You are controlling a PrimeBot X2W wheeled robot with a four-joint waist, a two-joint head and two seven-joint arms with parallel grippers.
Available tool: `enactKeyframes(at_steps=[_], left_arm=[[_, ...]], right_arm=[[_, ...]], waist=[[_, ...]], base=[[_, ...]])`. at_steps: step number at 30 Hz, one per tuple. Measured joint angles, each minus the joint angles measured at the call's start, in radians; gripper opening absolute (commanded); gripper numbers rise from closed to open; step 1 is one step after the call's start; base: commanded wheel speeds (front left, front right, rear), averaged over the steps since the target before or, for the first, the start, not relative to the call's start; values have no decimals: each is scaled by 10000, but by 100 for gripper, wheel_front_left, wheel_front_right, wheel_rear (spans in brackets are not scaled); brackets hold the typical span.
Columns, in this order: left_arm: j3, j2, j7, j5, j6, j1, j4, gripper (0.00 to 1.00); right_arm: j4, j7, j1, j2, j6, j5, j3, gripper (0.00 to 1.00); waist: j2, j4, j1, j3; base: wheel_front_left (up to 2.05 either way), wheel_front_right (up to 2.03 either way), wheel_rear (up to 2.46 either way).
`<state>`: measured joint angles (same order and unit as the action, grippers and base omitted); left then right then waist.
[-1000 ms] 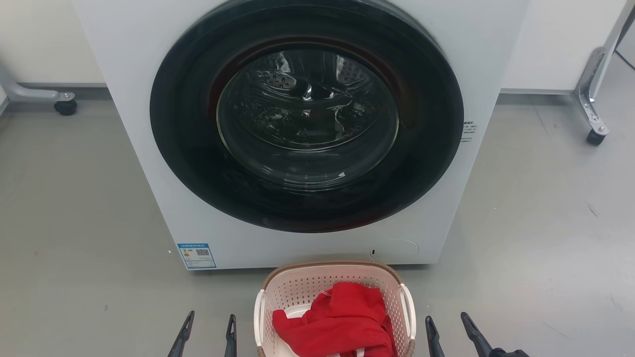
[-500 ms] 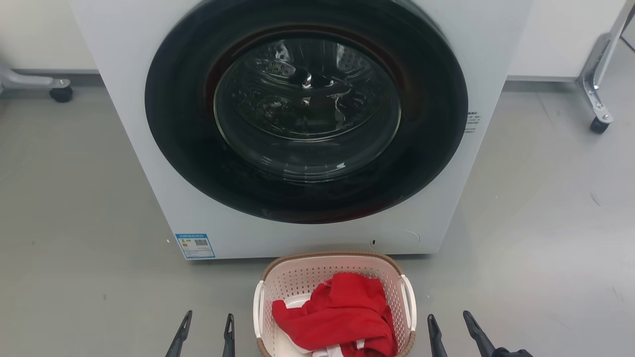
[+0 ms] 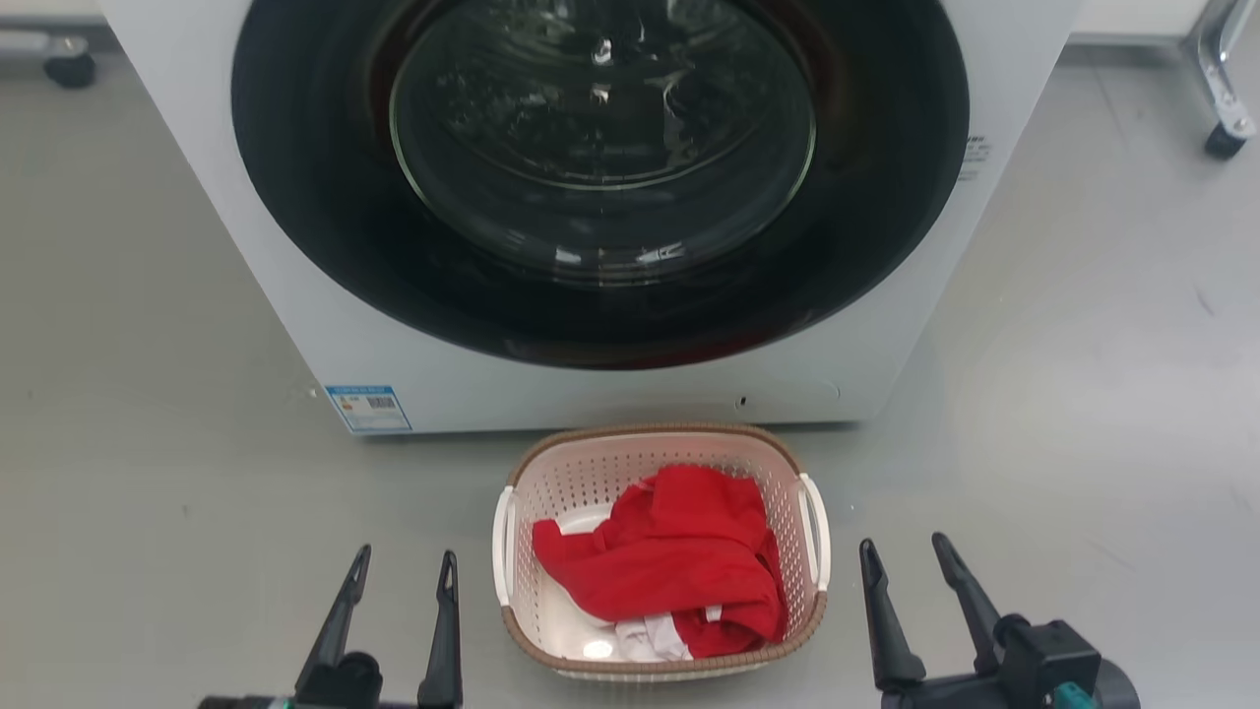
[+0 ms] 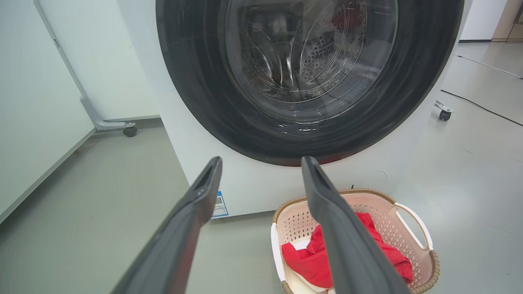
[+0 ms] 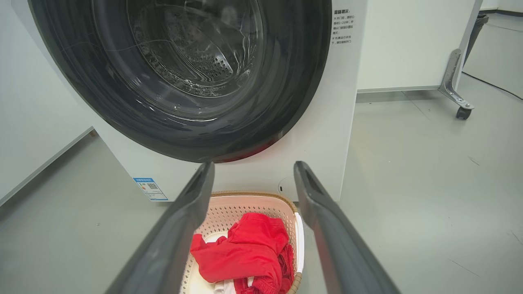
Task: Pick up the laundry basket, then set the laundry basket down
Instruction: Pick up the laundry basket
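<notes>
Left hand (image 3: 407, 551), right hand (image 3: 903, 540) still flank laundry basket (image 3: 655, 430), spread.

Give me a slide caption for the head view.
Left gripper and right gripper, both open, flank the laundry basket holding red clothing, before the washing machine.

My left gripper (image 3: 407, 551) and right gripper (image 3: 903, 540) have matt dark fingers (image 3: 445, 630). The laundry basket (image 3: 591, 473) is perforated cream plastic with a brown woven-look rim, holding soft red cloth (image 3: 669, 551). The washing machine (image 3: 492, 399) is smooth white, its door glass (image 3: 600, 118) glossy.
</notes>
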<state>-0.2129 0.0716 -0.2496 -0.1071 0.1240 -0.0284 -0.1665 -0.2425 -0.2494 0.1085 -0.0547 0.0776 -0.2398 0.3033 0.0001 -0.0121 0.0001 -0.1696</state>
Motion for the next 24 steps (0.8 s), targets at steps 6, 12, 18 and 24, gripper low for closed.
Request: enactKeyframes(at_steps=[6, 12, 18, 24], left_arm=[[50, -10, -2, 13, -12, -828, -151, 100], [150, -31, -2, 12, -21, -1707, -577, 100], [242, -84, -4, -79, -105, -2479, -1083, 100], [395, -107, -4, -224, -169, -3374, -1703, 100]], right_arm=[[-157, 0, 719, -2, -52, 0, -222, 100], [-476, 0, 1516, -6, -151, 35, -324, 100], [-779, -2, 2428, -10, -247, 46, -476, 100], [-1292, -42, 3398, -17, -337, 75, -570, 100]], waist=[[1, 52, 0, -808], [1, 122, 1, -1663], [1, 190, 2, -2541], [1, 259, 1, -3436]], base=[[0, 0, 0], [0, 0, 0], [0, 0, 0], [0, 0, 0]])
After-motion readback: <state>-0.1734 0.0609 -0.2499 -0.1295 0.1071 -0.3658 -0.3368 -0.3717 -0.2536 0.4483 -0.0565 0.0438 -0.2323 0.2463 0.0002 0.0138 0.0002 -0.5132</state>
